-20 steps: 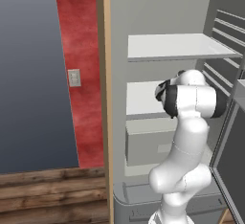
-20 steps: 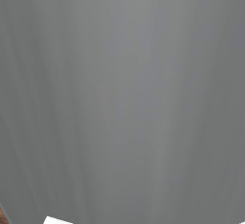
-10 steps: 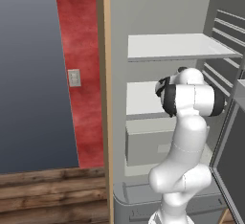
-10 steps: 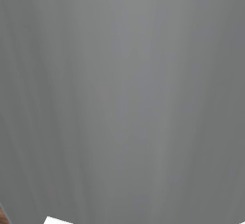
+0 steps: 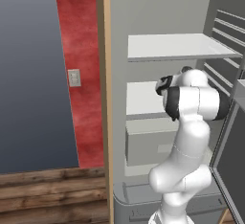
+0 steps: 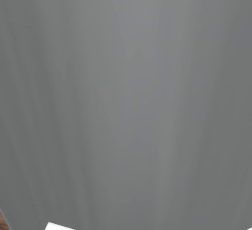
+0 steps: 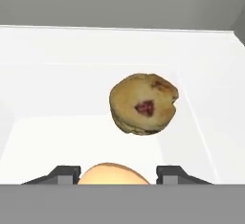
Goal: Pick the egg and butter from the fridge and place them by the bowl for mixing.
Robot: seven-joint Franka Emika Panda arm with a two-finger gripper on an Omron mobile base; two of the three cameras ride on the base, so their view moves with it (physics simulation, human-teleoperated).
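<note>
The egg, a pale tan ovoid, sits between my two dark fingertips at the bottom of the hand view. My gripper is shut on it, just above a white fridge shelf. In the left base view my arm reaches into the open fridge at the middle shelf, and its wrist hides the fingers. The butter and the bowl are out of view.
A brown muffin with a red spot lies on the same shelf, just beyond the egg. Below that shelf is a grey box drawer. The fridge door stands open at the right. A flat grey surface is close before the right base camera.
The arm's wrist has edged slightly right inside the fridge; the rest of the scene looks the same.
</note>
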